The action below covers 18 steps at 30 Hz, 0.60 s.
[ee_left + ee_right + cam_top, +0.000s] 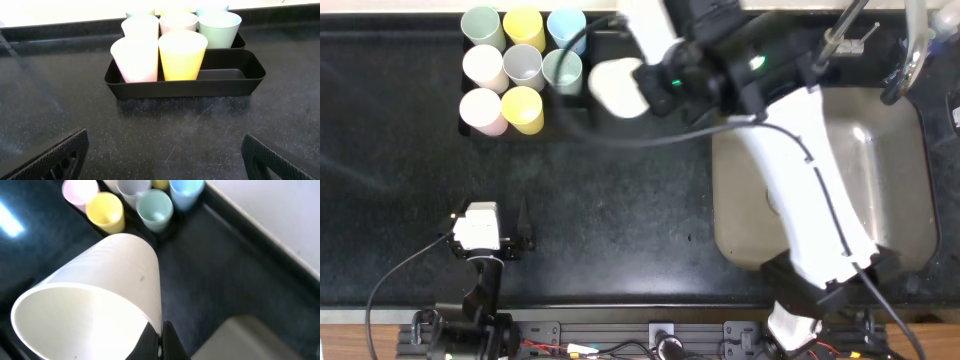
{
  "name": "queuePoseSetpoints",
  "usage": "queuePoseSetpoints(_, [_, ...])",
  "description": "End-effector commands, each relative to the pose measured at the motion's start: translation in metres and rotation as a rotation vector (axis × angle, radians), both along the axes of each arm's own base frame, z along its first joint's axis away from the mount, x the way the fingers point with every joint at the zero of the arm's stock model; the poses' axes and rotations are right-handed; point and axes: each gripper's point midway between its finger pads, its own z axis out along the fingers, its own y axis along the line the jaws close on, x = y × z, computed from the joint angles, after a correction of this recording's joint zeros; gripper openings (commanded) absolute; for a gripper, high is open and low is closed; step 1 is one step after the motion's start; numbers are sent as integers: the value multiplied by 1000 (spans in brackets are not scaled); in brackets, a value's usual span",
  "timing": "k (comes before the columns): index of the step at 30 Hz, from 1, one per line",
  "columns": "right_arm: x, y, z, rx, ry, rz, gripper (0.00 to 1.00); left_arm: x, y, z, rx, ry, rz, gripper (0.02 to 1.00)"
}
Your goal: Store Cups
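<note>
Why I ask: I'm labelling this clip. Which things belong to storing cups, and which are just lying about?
Job: white cup in the right gripper; eight stored cups; front black tray with a free spot.
Lying about: steel sink; faucet.

A black, finely speckled worktop [620, 220] spreads across the scene and catches soft, pale reflections of light. A stainless steel sink [895, 170] is set into its right part, with a metal tap [910, 45] at the far edge. A plain white wall [280, 215] rises behind the worktop.
</note>
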Motion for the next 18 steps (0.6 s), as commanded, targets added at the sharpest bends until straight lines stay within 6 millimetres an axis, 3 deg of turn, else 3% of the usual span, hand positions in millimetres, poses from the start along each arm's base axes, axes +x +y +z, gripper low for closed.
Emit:
queuePoseSetpoints(1, [17, 33, -52, -204, -28, -23, 40, 0, 0, 0, 15, -5, -8, 1000])
queuePoseSetpoints(4, [12, 57, -80, -241, 14, 26, 42, 0, 0, 0, 15, -5, -8, 1000])
queuePoseSetpoints(7, [14, 69, -96, -250, 27, 32, 45, 0, 0, 0, 15, -5, -8, 1000])
queuePoseSetpoints(18, [35, 67, -104, -65, 150, -126, 42, 0, 0, 0, 15, -6, -8, 1000])
